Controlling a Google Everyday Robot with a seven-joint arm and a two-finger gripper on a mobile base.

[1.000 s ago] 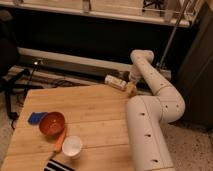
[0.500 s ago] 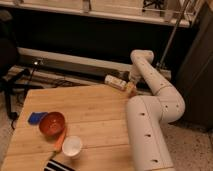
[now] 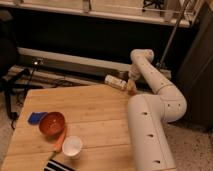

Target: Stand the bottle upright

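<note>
Beyond the wooden table's (image 3: 95, 112) far edge, the gripper (image 3: 131, 86) was beside the bottle (image 3: 115, 81) lying sideways; the red bowl (image 3: 52, 123) and white cup (image 3: 72, 146) looked empty.

No visible change: end effector (image 3: 131, 86) stays at bottle (image 3: 116, 82) (far table edge).

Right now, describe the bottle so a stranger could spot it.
Find the wooden table and follow its far edge to the right corner. There the bottle lies on its side beside the arm's pincer, whitish, unlike the red bowl.
</note>
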